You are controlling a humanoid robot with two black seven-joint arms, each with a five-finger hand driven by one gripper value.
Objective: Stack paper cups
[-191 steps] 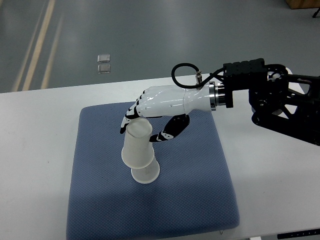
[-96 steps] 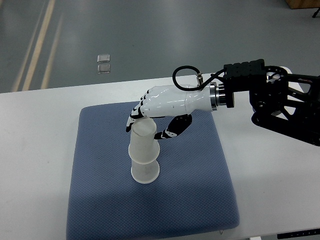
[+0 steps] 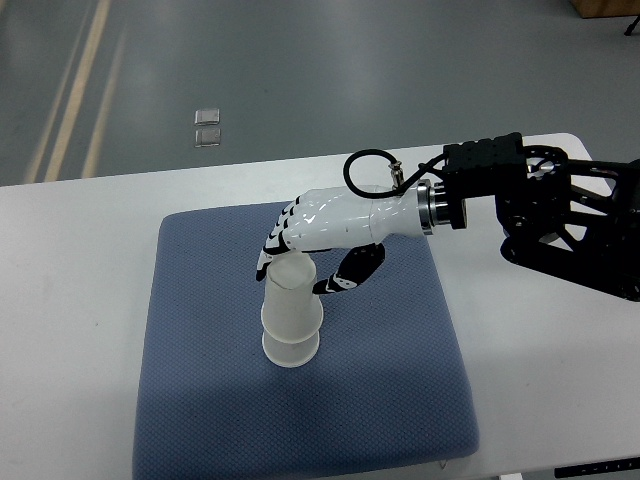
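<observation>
Two paper cups stand nested, mouths down, a little left of the frame's centre: the upper cup [image 3: 291, 298] sits over the lower cup [image 3: 291, 347], whose wide rim rests on the mat [image 3: 390, 390]. The stack looks close to upright, its flat top facing the camera. The right robot hand [image 3: 312, 262] comes in from the right and meets the stack at the top of the upper cup. Its white fingers [image 3: 276, 243] curl down over the cup's upper left edge, and the dark thumb [image 3: 345, 277] lies just beside the cup's right wall, so the hand is closed around the upper cup's top; whether the thumb presses the wall cannot be told. The white palm and wrist run up and right to a metal collar and a black arm [image 3: 560, 225] that leaves the frame at the right edge, with a black cable [image 3: 365, 160] looping above the wrist. The blue-grey mat fills the middle of the white table [image 3: 70, 300]. Beyond the table's far edge, in the upper part of the frame, is grey floor [image 3: 300, 60].
</observation>
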